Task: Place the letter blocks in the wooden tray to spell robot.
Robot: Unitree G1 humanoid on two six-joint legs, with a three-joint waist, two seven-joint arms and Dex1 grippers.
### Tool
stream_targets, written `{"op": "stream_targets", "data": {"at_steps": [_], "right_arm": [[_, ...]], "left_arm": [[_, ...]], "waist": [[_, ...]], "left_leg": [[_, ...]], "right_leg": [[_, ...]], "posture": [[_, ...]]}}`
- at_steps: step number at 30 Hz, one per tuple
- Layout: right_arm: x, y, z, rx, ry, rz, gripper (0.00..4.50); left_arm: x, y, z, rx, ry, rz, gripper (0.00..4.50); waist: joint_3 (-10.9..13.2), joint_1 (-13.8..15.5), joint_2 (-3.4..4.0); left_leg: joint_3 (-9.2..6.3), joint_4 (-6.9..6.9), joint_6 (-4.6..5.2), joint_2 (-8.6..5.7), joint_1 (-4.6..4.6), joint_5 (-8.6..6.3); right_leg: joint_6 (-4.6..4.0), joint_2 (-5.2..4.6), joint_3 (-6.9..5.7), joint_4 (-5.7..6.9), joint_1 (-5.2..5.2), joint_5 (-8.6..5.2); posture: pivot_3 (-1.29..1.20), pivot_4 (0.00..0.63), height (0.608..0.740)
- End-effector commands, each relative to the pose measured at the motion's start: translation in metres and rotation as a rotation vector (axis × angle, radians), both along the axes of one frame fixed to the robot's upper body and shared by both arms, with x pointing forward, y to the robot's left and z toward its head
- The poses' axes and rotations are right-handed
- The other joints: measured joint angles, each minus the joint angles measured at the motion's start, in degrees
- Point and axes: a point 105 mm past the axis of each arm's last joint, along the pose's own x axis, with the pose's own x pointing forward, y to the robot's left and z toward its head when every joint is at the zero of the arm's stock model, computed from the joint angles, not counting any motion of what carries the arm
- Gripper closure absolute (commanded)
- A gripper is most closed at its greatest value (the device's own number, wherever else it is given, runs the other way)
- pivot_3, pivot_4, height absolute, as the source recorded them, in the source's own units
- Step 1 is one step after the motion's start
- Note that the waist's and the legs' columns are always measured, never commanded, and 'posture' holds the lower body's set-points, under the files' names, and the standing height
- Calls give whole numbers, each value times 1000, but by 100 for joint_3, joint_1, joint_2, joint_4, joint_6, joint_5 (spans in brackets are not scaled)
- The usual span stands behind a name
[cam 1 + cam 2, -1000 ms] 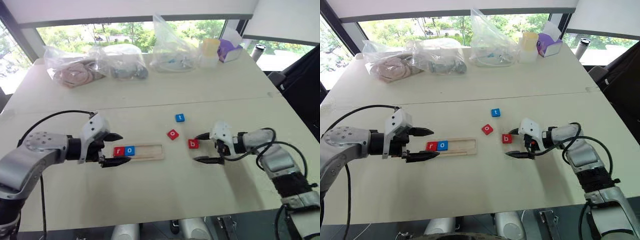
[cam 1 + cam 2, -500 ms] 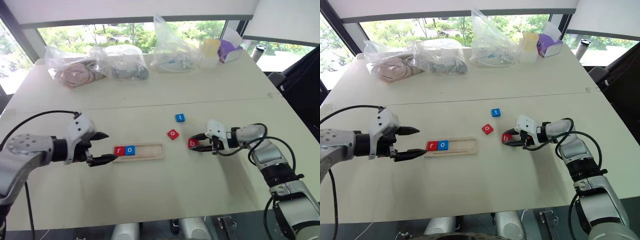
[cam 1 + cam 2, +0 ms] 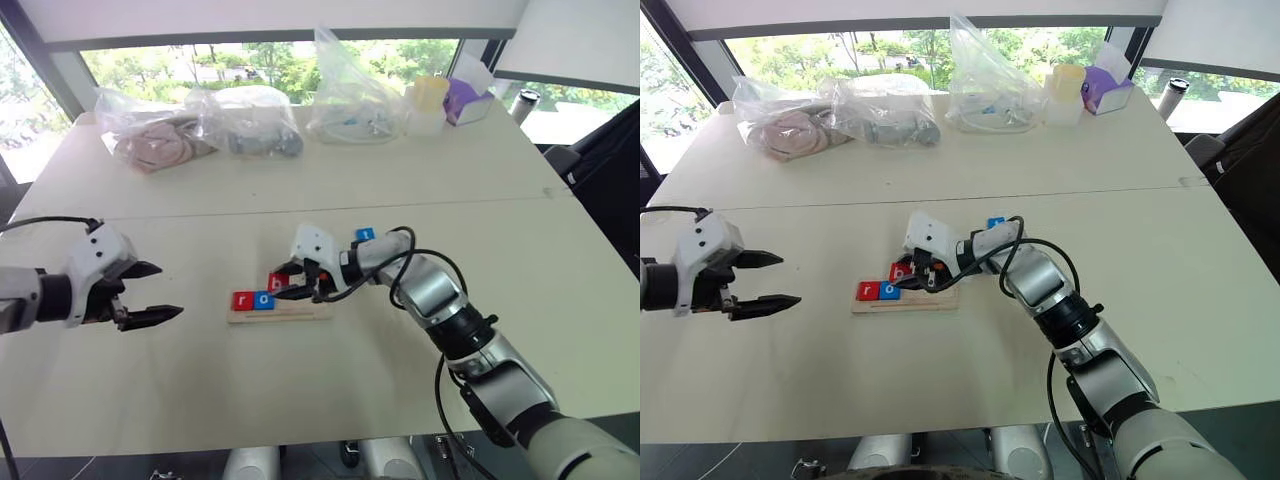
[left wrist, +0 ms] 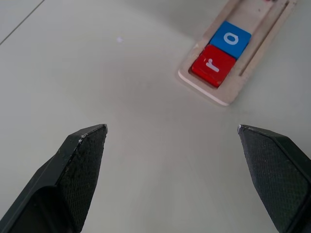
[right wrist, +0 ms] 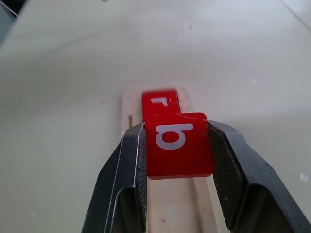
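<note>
At frame centre, the right gripper [image 3: 294, 288] pinches the red b block [image 5: 178, 142] over the wooden tray [image 3: 300, 313] (r [image 4: 212, 65] and o [image 4: 230, 40] already seated). The left gripper [image 3: 148, 292], fingers spread, hangs at left.

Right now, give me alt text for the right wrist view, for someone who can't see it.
The right gripper holds a red b block pinched between its two black fingers, above the wooden tray. Beyond it, a red r block lies at the tray's far end, on a pale table.
</note>
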Motion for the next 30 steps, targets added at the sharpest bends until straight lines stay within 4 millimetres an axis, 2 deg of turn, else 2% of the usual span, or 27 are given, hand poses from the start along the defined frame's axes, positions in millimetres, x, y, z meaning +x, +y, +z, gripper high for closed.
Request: {"op": "stream_targets", "data": {"at_steps": [1, 19, 25, 26, 30], "right_arm": [[-4, 9, 1, 6, -41, 61, 3303], [-6, 14, -18, -24, -28, 69, 3303], [0, 16, -17, -8, -41, 35, 298], [1, 16, -16, -5, -54, 34, 29], [6, 13, -5, 25, -95, 13, 29]], "left_arm": [[-3, -7, 6, -6, -32, -6, 0], [2, -16, 2, -26, -50, 0, 0], [5, -17, 3, -26, -57, 1, 0], [5, -17, 2, -26, -58, 1, 0], [6, -17, 2, -24, -61, 1, 0]], "waist": [[0, -19, -1], [0, -32, -3], [0, -29, -3], [0, -29, -3], [0, -31, -3]], "left_leg": [[6, 0, 0, 0, 1, 0], [2, 0, 0, 12, 11, 0], [2, 1, 0, 10, 10, 0], [2, 1, 0, 10, 11, 0], [2, 0, 0, 11, 10, 0]], "right_leg": [[5, -1, 5, 0, 0, 3], [2, 30, 5, 14, -1, 9], [2, 28, 5, 14, 0, 9], [2, 28, 5, 14, 0, 9], [2, 28, 5, 14, -1, 9]], "posture": [[0, 150, 740], [0, 150, 740], [0, 150, 740], [0, 150, 740], [0, 150, 740]]}}
